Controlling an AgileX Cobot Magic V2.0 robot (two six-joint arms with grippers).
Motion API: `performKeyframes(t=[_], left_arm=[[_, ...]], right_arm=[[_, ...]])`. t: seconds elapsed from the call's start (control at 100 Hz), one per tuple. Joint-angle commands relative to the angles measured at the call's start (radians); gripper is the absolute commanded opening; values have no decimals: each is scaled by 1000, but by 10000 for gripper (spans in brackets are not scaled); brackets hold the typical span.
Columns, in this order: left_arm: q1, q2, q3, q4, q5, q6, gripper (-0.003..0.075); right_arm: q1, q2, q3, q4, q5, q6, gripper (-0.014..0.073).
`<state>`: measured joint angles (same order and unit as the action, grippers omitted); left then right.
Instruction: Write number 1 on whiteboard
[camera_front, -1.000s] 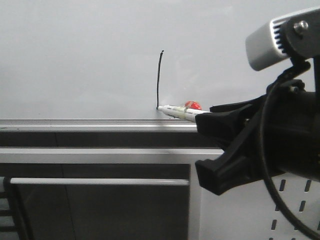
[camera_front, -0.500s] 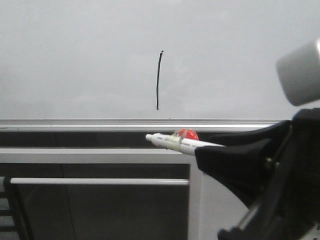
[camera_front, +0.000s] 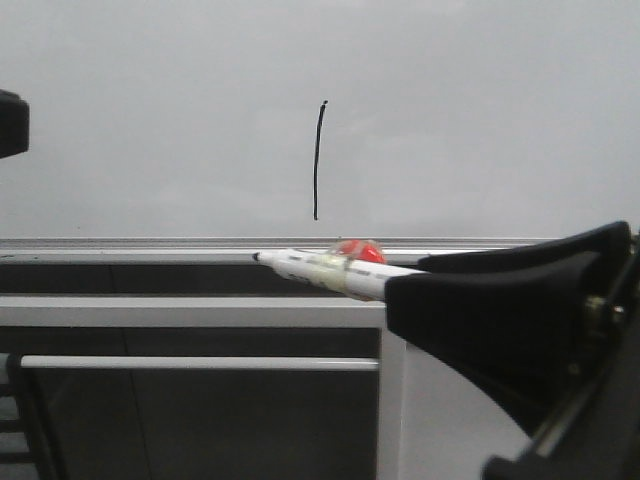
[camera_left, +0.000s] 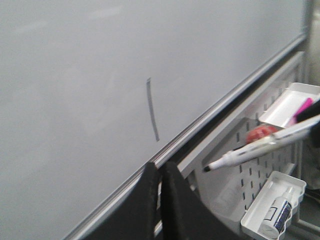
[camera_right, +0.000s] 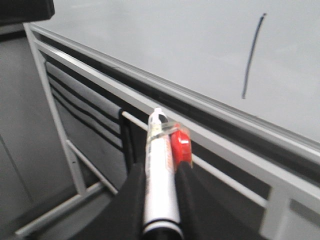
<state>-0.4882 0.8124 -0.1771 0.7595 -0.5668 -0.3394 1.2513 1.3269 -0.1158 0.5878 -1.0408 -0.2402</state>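
The number 1 (camera_front: 317, 160) is a thin black stroke on the pale whiteboard (camera_front: 150, 120), just above its silver rail (camera_front: 150, 243). It also shows in the left wrist view (camera_left: 152, 110) and the right wrist view (camera_right: 252, 56). My right gripper (camera_right: 161, 167) is shut on a white marker (camera_front: 330, 272) with a red piece taped to it (camera_front: 358, 251). The marker's black tip (camera_front: 257, 257) is off the board, below and left of the stroke. My left gripper (camera_left: 159, 167) is shut and empty, near the rail.
Below the board are a dark frame with silver bars (camera_front: 200, 362) and a white slotted panel (camera_left: 235, 185). White trays on it hold a pink marker (camera_left: 301, 110) and a small bottle (camera_left: 277, 214).
The right gripper has pulled the marker off the board's surface at the foot of the stroke, lowered it below the rail and drawn back towards the camera. The stroke is unchanged.
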Motion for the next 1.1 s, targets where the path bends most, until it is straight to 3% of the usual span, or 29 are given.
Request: performKeyframes(t=[0.0, 0.12, 0.22, 0.34, 0.43, 0.72, 0.9, 1.09], left_arm=[[1, -6, -38, 119, -120, -8, -18], [1, -6, -55, 218, -83, -8, -18], [1, -6, -85, 296, -65, -8, -13], [1, -9, -135, 367, -30, -8, 13], [1, -9, -167, 412, 22, -8, 61], [1, -9, -187, 565, 91, -8, 318], [1, -9, -187, 649, 134, -8, 323], [-1, -9, -187, 657, 139, -8, 323]], right_arm=[[-1, -60, -74, -19, 31, 3, -61], [-1, -126, -196, 0, 232, -21, -61], [-8, -155, -282, 130, 388, -130, -61], [-43, -164, -339, 315, 440, -238, -61], [-91, -166, -359, 374, 475, -272, -61], [-255, -166, -476, 325, 805, -281, -61], [-295, -166, -561, 319, 993, -281, -61], [-295, -171, -578, 321, 1041, -281, -61]])
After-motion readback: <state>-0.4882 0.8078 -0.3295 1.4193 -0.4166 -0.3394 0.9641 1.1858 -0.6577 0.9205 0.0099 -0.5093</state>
